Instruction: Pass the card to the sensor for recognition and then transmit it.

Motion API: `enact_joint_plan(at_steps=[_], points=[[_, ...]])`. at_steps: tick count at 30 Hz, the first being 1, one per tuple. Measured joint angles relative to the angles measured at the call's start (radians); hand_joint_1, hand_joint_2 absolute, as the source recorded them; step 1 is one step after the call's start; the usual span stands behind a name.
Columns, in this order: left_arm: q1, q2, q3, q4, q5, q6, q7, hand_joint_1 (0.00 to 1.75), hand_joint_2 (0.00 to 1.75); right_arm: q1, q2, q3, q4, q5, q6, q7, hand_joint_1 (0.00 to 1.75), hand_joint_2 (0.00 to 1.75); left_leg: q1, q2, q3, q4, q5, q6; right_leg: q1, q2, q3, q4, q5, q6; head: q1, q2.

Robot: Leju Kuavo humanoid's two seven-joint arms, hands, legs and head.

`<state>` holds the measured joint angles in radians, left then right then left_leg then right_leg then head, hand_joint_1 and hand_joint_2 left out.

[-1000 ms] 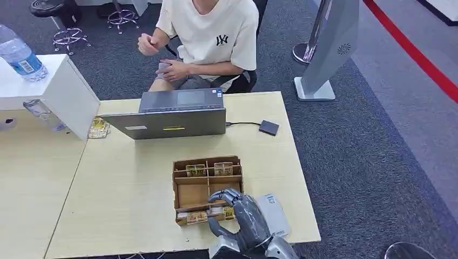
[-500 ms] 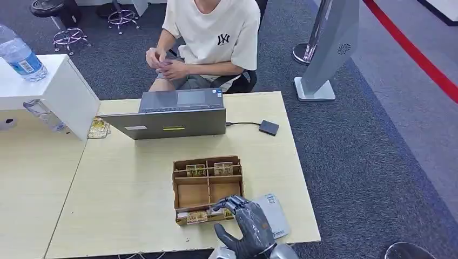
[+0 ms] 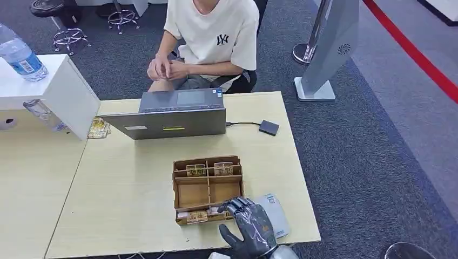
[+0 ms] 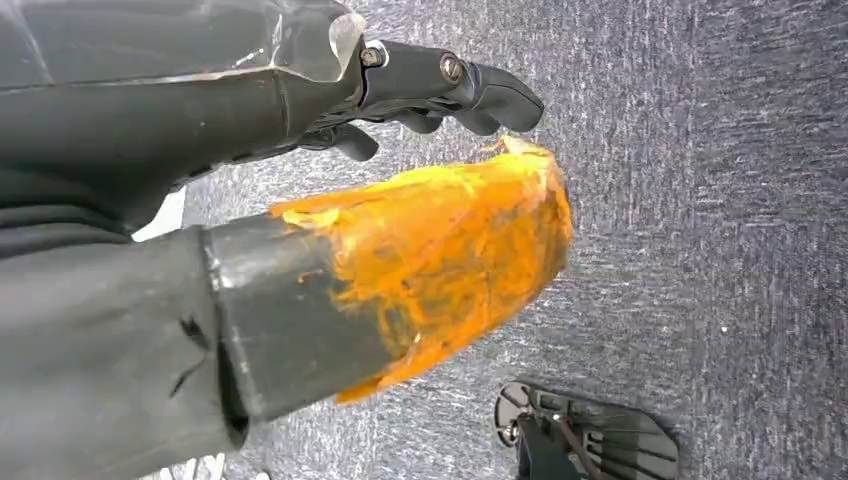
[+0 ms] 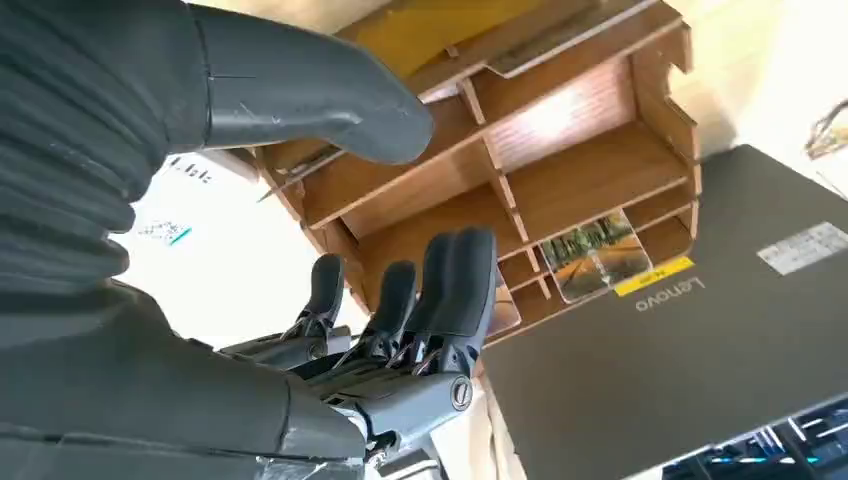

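A wooden divided box (image 3: 208, 189) stands on the table's near half. Cards stand in its far row (image 3: 195, 170) and lie along its near row (image 3: 197, 217). My right hand (image 3: 251, 224) hovers at the box's near right corner, fingertips (image 3: 233, 204) over the near row. In the right wrist view that hand (image 5: 400, 300) has its thumb and fingers apart with nothing between them, above the box (image 5: 560, 170). The small black sensor (image 3: 269, 127) lies on a cable right of the laptop. My left hand (image 4: 440, 170) hangs over the carpet and holds nothing.
A grey laptop (image 3: 173, 116) stands open at the table's far side, with a person seated behind it, hands clasped. A white printed sheet (image 3: 275, 213) lies under my right hand. A white box (image 3: 70, 91) with a water bottle (image 3: 19, 54) stands at the left.
My right hand has sunk a little, its fingertips staying over the near row. The person lowered a raised hand and clasped both.
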<state>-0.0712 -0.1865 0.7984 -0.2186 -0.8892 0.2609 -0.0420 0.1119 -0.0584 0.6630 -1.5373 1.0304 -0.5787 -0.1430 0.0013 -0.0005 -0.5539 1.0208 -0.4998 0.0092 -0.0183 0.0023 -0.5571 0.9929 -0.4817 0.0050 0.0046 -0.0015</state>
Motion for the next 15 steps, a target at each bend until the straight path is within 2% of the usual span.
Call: enact_joint_plan(at_steps=[3,15], points=[[0.000,0.000,0.000,0.000,-0.002,0.000,0.000,0.00,0.00,-0.002,-0.006,0.004,0.010,0.019,0.000,0.011,0.86,1.75,0.000,0.000,0.000,0.000,0.000,0.000,0.000,0.000,0.000,0.000,0.000,0.000,0.000,0.000],[0.000,0.003,0.001,0.000,-0.015,-0.003,0.003,0.00,0.00,-0.019,-0.016,0.017,0.058,0.074,-0.008,0.033,0.89,1.75,0.000,0.000,0.000,0.000,0.000,0.000,0.000,0.000,0.000,0.000,0.000,0.000,0.000,0.000]])
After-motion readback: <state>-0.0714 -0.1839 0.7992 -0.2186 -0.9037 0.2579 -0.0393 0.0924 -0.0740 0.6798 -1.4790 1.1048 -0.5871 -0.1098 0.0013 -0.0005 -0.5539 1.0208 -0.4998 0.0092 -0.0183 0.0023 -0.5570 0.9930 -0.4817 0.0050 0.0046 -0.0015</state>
